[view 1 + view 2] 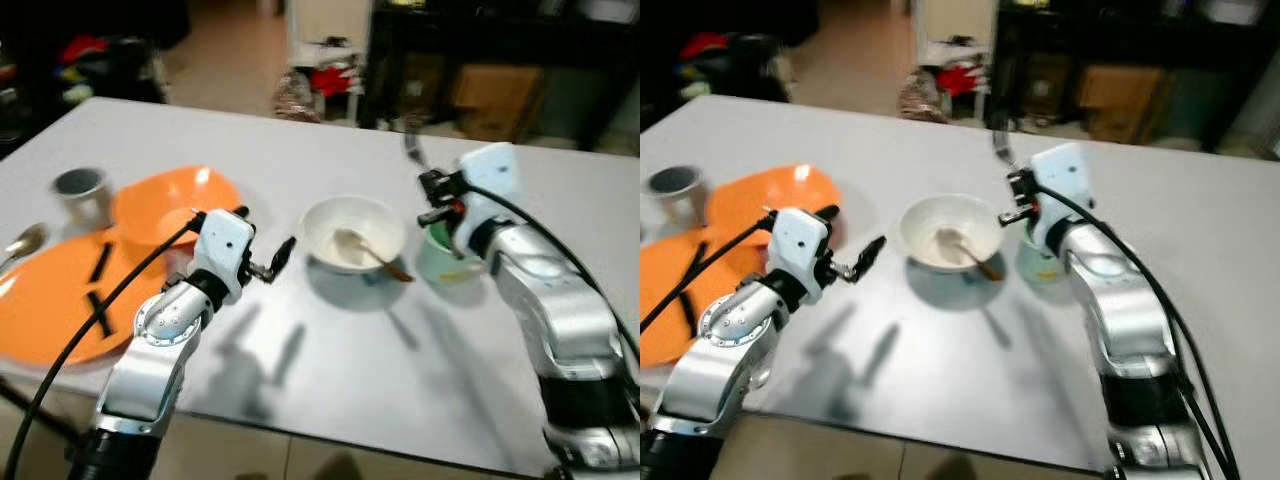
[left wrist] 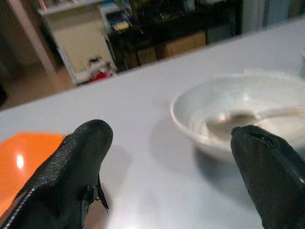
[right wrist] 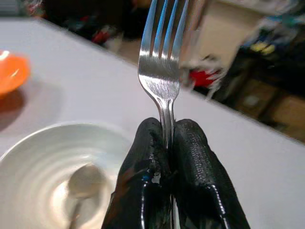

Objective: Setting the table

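Observation:
A white bowl (image 1: 353, 232) stands mid-table with a spoon (image 1: 372, 254) lying in it. My right gripper (image 1: 431, 188) hovers just right of the bowl, shut on a silver fork (image 1: 413, 148) whose tines point up; the right wrist view shows the fork (image 3: 163, 57) pinched between the fingers (image 3: 190, 157) above the bowl (image 3: 43, 171). A pale green cup (image 1: 433, 264) sits under that wrist, partly hidden. My left gripper (image 1: 263, 236) is open and empty just left of the bowl, well above the table (image 1: 300, 150); in its wrist view the right finger partly hides the bowl (image 2: 228, 109).
At the left lie a large orange plate (image 1: 45, 305) carrying black strips (image 1: 100, 264), an orange bowl (image 1: 175, 200), a metal cup (image 1: 82, 192) and a spoon (image 1: 22, 243). Dark shelving, boxes and floor clutter (image 1: 330, 78) stand beyond the table's far edge.

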`<state>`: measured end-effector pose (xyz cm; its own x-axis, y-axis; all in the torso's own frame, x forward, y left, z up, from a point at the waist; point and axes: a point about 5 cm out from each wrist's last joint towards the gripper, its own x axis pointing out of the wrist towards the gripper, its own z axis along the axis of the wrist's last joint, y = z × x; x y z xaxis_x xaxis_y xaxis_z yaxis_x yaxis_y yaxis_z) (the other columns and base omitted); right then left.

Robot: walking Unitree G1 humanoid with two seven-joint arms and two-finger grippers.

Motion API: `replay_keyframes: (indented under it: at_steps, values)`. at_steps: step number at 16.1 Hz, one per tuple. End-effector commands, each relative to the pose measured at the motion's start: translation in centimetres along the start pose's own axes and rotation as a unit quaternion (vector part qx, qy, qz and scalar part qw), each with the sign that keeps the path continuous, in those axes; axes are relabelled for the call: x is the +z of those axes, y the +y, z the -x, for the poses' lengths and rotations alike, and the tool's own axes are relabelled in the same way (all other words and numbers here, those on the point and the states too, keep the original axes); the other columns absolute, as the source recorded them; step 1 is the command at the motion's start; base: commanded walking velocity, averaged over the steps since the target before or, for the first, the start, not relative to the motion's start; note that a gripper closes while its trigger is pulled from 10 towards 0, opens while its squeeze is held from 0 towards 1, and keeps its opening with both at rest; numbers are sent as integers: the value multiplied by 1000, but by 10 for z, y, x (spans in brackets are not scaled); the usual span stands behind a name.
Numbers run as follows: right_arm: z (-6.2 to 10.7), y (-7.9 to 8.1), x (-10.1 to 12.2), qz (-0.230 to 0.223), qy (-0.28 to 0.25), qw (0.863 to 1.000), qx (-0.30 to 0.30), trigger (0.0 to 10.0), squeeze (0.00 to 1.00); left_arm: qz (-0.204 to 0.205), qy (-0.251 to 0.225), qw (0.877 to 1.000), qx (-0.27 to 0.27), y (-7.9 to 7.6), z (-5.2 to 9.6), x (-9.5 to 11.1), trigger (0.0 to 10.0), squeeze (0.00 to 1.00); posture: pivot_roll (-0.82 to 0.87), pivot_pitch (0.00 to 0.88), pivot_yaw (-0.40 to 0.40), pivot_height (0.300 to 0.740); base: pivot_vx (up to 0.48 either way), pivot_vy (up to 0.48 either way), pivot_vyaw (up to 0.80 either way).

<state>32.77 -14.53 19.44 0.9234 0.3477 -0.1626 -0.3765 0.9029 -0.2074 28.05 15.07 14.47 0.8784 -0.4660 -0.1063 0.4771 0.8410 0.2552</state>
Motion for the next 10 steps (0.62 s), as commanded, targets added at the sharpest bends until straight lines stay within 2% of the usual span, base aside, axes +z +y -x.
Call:
replay_keyframes:
  at_steps: [1,6,8,10]
  values:
    - [-10,-5,-1,21,23,999,12,10000,0,-9,-7,999,-42,-6,-3,12,10000,0,47,0,19,740,0,0,0]
    - [-36,-6,-7,68,88,992,63,10000,0,-23,19,995,-91,-11,-1,15,10000,0,62,0,20,740,0,0,0]
    - [-52,-6,-18,90,140,981,103,10000,0,-29,31,992,-119,-14,3,17,10000,0,76,0,11,740,0,0,0]
    - [-58,-7,-19,98,155,976,119,10000,0,-27,41,990,-134,-16,6,17,10000,0,81,0,7,740,0,0,0]
